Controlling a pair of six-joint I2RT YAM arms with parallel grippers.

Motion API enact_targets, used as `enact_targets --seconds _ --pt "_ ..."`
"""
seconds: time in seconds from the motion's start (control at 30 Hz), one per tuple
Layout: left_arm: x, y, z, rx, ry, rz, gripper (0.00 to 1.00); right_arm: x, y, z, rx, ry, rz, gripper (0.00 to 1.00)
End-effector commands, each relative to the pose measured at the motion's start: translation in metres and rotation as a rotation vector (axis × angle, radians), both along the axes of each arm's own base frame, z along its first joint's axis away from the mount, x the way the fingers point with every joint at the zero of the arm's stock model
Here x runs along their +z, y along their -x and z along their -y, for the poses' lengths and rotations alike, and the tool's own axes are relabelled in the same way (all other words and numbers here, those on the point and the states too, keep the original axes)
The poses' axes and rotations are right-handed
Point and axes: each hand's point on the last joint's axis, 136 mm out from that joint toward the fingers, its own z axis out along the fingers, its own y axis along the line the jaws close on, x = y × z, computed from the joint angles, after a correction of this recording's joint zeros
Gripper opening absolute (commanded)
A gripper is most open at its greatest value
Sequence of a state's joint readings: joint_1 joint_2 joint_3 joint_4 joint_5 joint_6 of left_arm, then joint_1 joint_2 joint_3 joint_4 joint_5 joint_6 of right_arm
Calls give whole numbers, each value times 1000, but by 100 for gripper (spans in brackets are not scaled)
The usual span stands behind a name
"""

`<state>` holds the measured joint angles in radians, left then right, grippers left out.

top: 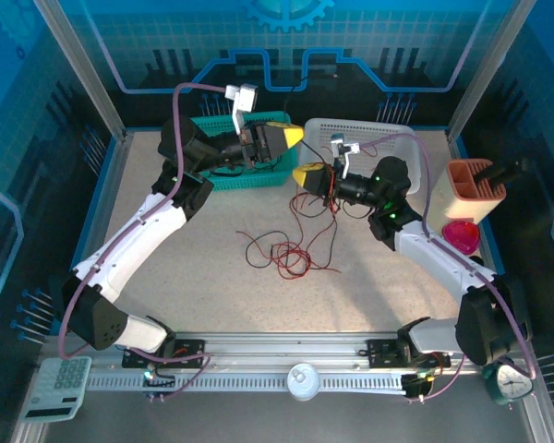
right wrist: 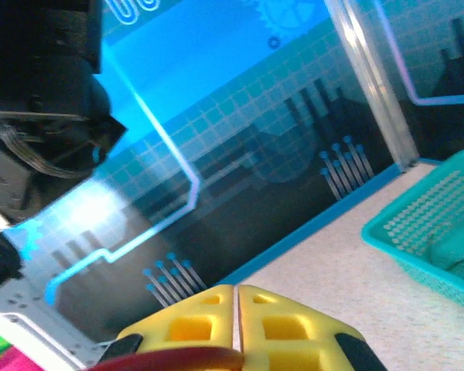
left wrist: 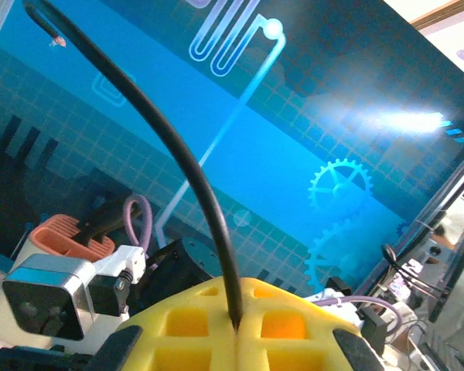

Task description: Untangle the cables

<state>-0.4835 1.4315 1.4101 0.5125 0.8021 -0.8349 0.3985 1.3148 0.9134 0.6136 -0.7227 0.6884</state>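
Cables [top: 291, 254]: loose red-and-black tangle on the table [top: 194, 268], a strand in each gripper above it.
My left gripper [left wrist: 236, 313] is clamped on a black cable [left wrist: 187, 166] that rises out of its tips. My right gripper [right wrist: 236, 297] is closed with a red cable [right wrist: 170, 357] pinched low across it. Overhead, the right gripper is nearer the heap, with red strands dropping from it toward the near-left. The left gripper sits farther back, over the teal basket [top: 223, 175]. I judge the next pull must draw the two strands apart sideways.
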Motion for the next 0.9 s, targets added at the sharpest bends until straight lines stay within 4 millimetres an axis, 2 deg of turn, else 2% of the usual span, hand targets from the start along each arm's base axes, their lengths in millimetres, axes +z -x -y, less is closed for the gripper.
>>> enact_targets --seconds 0.0,0.07,0.1,0.17,0.4,0.67,0.87 --pt "13 8 -8 71 -20 73 0 -19 -22 25 -161 49 -62 0" --pt "12 6 -13 128 -50 87 0 -26 -32 39 -237 66 -97 0" --pt "13 5 -16 157 -62 97 0 -40 -36 47 -276 84 -135 0" --pt "12 2 -21 211 -82 103 0 -51 -42 59 -336 105 -171 0" --pt "5 -10 -41 381 -135 119 0 -73 -51 97 -545 174 -251 0" --pt "-2 -23 -67 557 -165 115 0 -85 -52 123 -672 211 -306 0" --pt "-4 -31 -91 698 -191 118 0 -105 -53 145 -758 227 -392 0"
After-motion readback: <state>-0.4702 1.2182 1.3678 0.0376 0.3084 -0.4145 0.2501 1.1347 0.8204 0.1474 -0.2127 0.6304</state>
